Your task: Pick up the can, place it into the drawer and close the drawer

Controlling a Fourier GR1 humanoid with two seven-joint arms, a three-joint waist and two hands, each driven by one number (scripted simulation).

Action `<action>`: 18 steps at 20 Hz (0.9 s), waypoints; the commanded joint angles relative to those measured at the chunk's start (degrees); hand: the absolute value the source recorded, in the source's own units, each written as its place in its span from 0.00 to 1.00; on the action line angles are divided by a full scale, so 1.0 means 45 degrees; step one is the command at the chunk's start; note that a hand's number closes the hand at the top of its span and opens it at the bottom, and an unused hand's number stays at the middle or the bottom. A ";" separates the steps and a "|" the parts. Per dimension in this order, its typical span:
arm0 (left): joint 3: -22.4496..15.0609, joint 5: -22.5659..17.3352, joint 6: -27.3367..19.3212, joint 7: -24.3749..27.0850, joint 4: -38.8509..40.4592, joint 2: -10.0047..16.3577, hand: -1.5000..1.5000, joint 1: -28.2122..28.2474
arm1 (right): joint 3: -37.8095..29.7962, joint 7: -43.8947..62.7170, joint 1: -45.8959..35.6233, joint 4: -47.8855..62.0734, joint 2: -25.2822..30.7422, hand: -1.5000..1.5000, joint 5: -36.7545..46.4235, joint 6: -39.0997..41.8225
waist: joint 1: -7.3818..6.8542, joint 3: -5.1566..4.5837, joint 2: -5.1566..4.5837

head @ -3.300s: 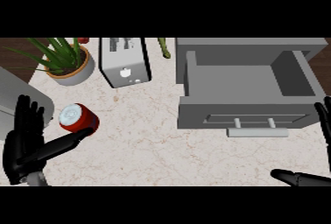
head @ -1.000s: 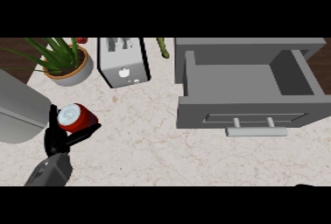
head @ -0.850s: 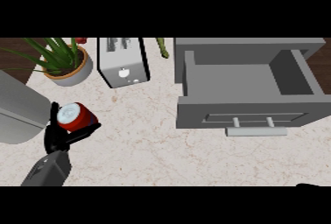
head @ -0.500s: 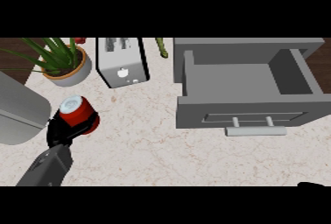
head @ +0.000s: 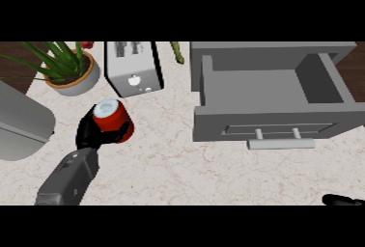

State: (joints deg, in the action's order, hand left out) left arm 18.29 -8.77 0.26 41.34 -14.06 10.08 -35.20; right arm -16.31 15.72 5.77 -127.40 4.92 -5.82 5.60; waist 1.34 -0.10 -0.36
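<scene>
A: Left hand (head: 90, 137)?
B: Clenched on the can (head: 114, 119), fingers and thumb curled round its lower red body. Grey forearm comes in from the lower left.
A: Where's the can?
B: In that hand, over the counter (head: 185, 169) left of centre, silver top tilted up-left, just below the toaster (head: 134, 67). Can't tell if it's off the surface.
A: Drawer (head: 271, 126)?
B: Pulled open, well right of the can, handle (head: 280, 143) on its front.
A: Right hand (head: 342, 199)?
B: Just a black sliver at the lower right corner, state can't be told.
A: Anything else?
B: Potted plant (head: 68, 72) top left, big grey rounded object (head: 21, 120) at the left edge.
</scene>
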 commanded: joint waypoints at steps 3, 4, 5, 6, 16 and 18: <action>-0.0530 0.0335 0.0626 0.0175 0.0086 -0.0956 1.00 -0.0693 | -0.0106 0.0125 0.0188 -0.0463 0.0036 0.00 -0.0044 0.0044 | -0.0016 0.0003 0.0013; -0.0764 0.0474 0.0047 0.0193 -0.0290 -0.1660 1.00 -0.0886 | -0.0290 0.1145 -0.0338 -0.1103 0.0363 0.00 -0.0306 -0.0247 | -0.0073 0.0006 0.0054; -0.0702 0.0396 0.0429 -0.0078 -0.0154 -0.1243 1.00 -0.0856 | -0.0037 0.0036 0.0011 -0.0029 0.0074 0.00 0.0248 0.0036 | -0.0104 0.0011 0.0030; -0.0696 0.0262 0.0452 -0.0178 -0.0623 -0.1404 1.00 -0.0939 | -0.0596 -0.0101 0.0513 -0.0333 0.0150 0.00 -0.0391 0.0287 | -0.0121 0.0017 0.0062; -0.2247 0.0683 -0.0578 -0.4354 -0.4666 -0.2042 1.00 -0.1919 | -0.1192 0.0661 -0.0536 -0.0163 0.0790 0.00 -0.0437 -0.0088 | -0.0472 0.0036 0.0211; -0.2620 0.0818 -0.0955 -0.5082 -0.5457 -0.2228 1.00 -0.2253 | -0.0217 0.1109 0.0413 -0.1480 0.0003 0.00 0.0443 -0.0387 | -0.0410 0.0028 0.0221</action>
State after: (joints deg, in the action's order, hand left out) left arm 9.05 -5.70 -2.36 24.85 -31.74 0.91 -43.56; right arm -18.74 17.13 6.06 -129.42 5.74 -5.13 4.83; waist -0.28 0.05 0.39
